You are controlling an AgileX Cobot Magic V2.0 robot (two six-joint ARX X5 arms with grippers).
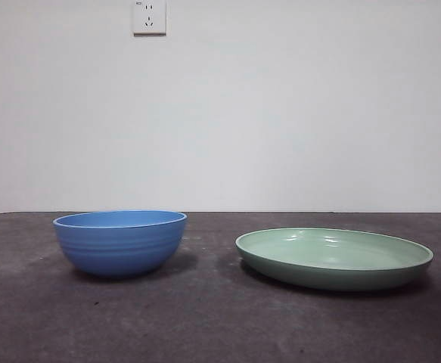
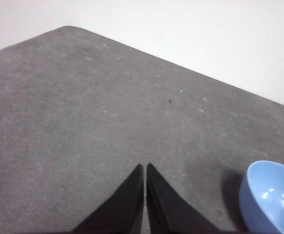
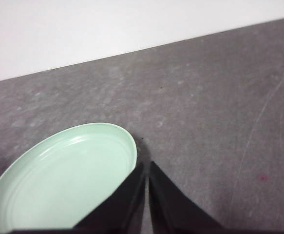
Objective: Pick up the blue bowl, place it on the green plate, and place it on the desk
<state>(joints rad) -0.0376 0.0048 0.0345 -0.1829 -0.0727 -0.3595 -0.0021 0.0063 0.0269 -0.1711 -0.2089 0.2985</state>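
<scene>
The blue bowl (image 1: pixel 120 240) stands upright on the desk (image 1: pixel 205 318) at the left of the front view. To its right, apart from it, lies the green plate (image 1: pixel 333 257), with nothing in it. Neither arm shows in the front view. In the left wrist view my left gripper (image 2: pixel 145 167) is shut, raised over bare desk, and the blue bowl (image 2: pixel 272 197) sits off to one side of it. My right gripper (image 3: pixel 146 165) is shut too, its tips raised well above the desk.
A white wall rises behind the desk, with a power socket (image 1: pixel 149 17) high on it. The desk's far edge (image 2: pixel 180 66) runs along the wall.
</scene>
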